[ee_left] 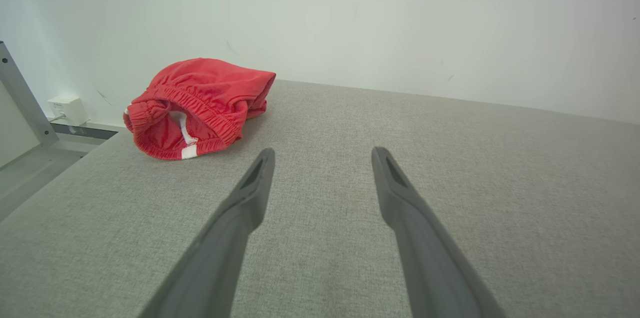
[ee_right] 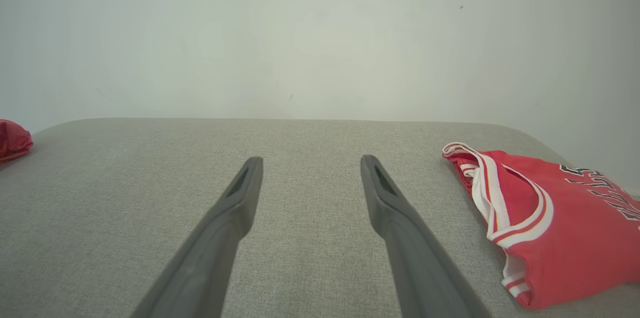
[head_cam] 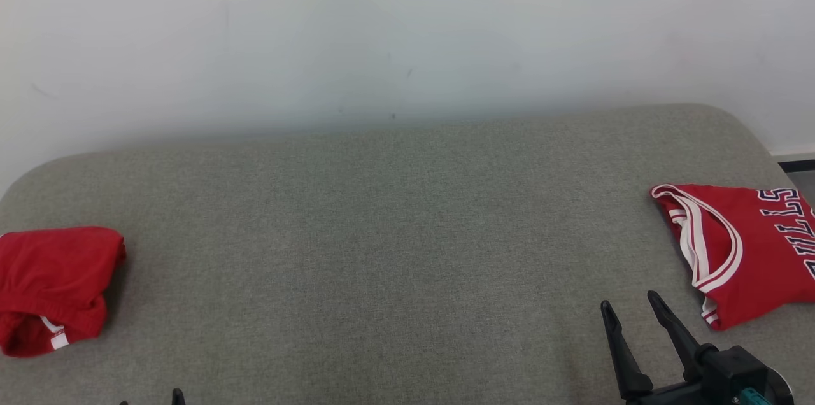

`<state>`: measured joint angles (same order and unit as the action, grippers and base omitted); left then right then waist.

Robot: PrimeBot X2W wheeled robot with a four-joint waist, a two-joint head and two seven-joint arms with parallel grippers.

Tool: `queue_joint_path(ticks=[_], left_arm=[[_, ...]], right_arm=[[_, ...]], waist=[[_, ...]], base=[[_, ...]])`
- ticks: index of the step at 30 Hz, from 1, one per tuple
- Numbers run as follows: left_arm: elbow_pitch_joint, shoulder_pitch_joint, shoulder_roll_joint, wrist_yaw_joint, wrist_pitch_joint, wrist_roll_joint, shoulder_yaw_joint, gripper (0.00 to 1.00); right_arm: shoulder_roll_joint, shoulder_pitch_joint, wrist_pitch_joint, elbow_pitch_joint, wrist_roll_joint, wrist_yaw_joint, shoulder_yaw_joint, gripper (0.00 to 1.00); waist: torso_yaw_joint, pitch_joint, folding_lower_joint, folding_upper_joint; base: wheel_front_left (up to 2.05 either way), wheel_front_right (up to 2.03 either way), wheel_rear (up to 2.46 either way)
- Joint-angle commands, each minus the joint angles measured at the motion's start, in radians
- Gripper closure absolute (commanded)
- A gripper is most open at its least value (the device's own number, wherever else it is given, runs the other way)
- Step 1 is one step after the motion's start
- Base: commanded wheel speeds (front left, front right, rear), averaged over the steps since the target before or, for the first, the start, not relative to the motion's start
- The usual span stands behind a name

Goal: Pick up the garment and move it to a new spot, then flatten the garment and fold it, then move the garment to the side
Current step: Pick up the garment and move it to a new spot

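Resting low at the near edge of the grey padded surface (head_cam: 382,233), both arms seem kept clear of the cloth so that the middle lies free as a work area. The right gripper (head_cam: 629,301) has its two dark fingers spread wide with nothing between them, tips pointing toward the wall (head_cam: 382,29). The left gripper (ee_left: 324,152) is likewise spread wide and empty, held low over bare fabric. A red jersey (head_cam: 751,252) with white and navy trim lies at the far right edge, doubled over flat with its armhole binding on top, near the right fingers but not touching them; it looks like a piece already folded and set aside. A pair of red shorts (head_cam: 54,284) sits at the far left edge in a loose bundle, elastic waistband gaping toward the left wrist camera, well apart from the jersey. Bunched as they are, the shorts are probably the garment to handle next, and the left arm is the nearer one for it. Taking the waistband rim would give a firm edge; pinching the top of the heap risks lifting only one layer
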<state>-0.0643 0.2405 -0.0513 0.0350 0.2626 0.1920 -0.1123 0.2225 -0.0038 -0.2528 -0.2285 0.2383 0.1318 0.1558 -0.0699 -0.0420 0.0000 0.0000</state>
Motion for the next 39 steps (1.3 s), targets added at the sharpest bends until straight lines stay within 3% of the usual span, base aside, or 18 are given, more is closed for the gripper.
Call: queue_joint_path(ticks=[1, 16, 33, 39], left_arm=[[0.004, -0.001, 0.001, -0.004, 0.003, -0.001, 0.0, 0.0], [0.014, -0.007, 0.001, -0.008, 0.003, -0.005, 0.006, 0.0], [0.009, 0.012, 0.002, 0.015, 0.003, -0.03, -0.039, 0.0], [0.012, 0.019, 0.002, 0.012, 0.003, -0.034, -0.048, 0.0]], right_arm=[[-0.003, 0.0, -0.005, 0.002, -0.003, -0.003, -0.002, 0.0], [-0.014, -0.01, -0.01, -0.004, -0.005, -0.003, 0.007, 0.0], [-0.038, 0.004, -0.012, -0.025, 0.008, -0.003, 0.046, 0.0], [-0.043, -0.002, -0.012, -0.031, 0.017, -0.003, 0.069, 0.0]], waist=[[0.001, 0.001, 0.0, 0.0], [0.051, 0.001, 0.0, 0.0], [0.299, -0.019, 0.0, 0.0], [0.357, -0.023, 0.0, 0.0]], base=[[0.0, 0.0, 0.0], [0.0, 0.0, 0.0], [0.0, 0.0, 0.0], [0.0, 0.0, 0.0]])
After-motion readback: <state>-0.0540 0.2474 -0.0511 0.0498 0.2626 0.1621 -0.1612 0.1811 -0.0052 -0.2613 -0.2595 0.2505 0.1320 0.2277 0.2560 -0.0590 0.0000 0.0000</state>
